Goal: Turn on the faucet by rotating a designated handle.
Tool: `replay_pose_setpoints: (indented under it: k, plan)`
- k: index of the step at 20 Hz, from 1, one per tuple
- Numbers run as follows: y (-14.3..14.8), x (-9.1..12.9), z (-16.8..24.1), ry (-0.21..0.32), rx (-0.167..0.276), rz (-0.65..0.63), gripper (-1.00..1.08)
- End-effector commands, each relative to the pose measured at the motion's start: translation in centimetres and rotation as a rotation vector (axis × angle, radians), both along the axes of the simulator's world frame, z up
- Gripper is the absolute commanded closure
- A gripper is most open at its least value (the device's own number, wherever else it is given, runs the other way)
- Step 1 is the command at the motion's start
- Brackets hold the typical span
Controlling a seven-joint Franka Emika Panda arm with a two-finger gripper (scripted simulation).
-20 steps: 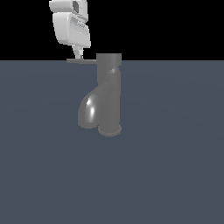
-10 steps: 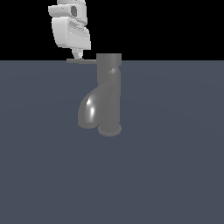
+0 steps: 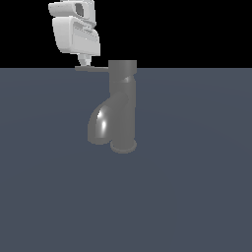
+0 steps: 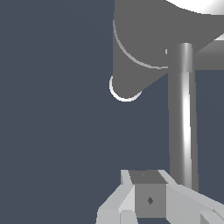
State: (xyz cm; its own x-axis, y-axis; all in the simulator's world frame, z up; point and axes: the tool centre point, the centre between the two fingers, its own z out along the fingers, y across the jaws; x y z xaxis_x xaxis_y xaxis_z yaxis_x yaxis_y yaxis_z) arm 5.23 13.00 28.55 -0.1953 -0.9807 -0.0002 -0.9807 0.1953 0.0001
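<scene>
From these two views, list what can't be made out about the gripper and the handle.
- Exterior view: the gripper overlaps the handle tip; contact unclear.
- Wrist view: the fingers' bases are cut by the frame edge; open or shut unclear.
- Wrist view: the faucet top is cut off.

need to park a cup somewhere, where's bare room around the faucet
Bare floor lies in front of the faucet base and out to both sides in the exterior view. It is crowded only up top, where the gripper meets the handle.
</scene>
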Motion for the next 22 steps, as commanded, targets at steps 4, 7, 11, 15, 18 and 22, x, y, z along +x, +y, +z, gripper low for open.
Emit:
replay_pose_setpoints:
  k: [4, 7, 11, 15, 18, 22]
  plan:
    - [0.2, -1.6, 0.0, 0.000, 0.000, 0.000, 1.08]
    - [0.3, -2.5, 0.0, 0.000, 0.000, 0.000, 1.08]
    - [0.5, -3.7, 0.0, 0.000, 0.000, 0.000, 1.08]
    - [0.6, -5.0, 0.0, 0.000, 0.000, 0.000, 1.08]
    - [0.7, -5.9, 0.0, 0.000, 0.000, 0.000, 1.08]
    - [0.9, -7.2, 0.0, 0.000, 0.000, -0.001, 1.08]
